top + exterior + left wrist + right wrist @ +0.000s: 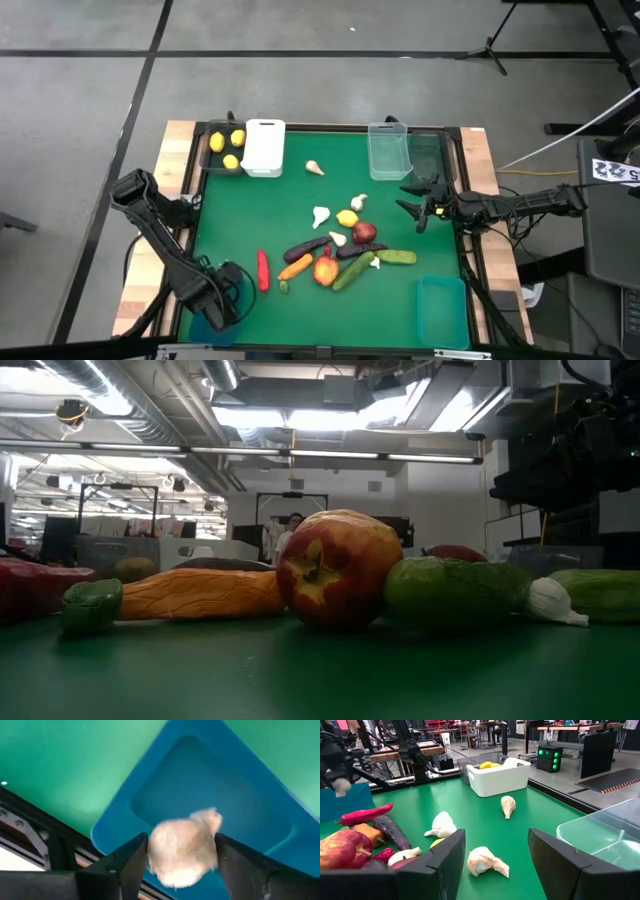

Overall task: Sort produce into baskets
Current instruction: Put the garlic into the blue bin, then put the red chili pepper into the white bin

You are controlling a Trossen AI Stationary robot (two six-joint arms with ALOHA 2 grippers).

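I am holding the left tool (182,857) over the teal-blue rectangular plastic bin (210,785) at the near left corner of the green surface (230,215). A white toy garlic bulb (182,852) is sitting between its two dark fingers. It is blurred, and the jaws are standing about as wide as the bulb, so I cannot tell whether they are gripping it or letting it drop. I am judging the bulb light, rigid and smooth, likely to roll once it lands; the fat belly is the place to pinch, not the thin stem. Its long axis is running roughly level between the fingers, and the stem end seems to be pointing toward the bin's far side.

The right tool (495,865) is hanging part-open and empty at the right side, near the clear plastic bin (600,837). Just ahead of it a second white garlic bulb (487,861) is lying on its side, across the tool's line of approach.
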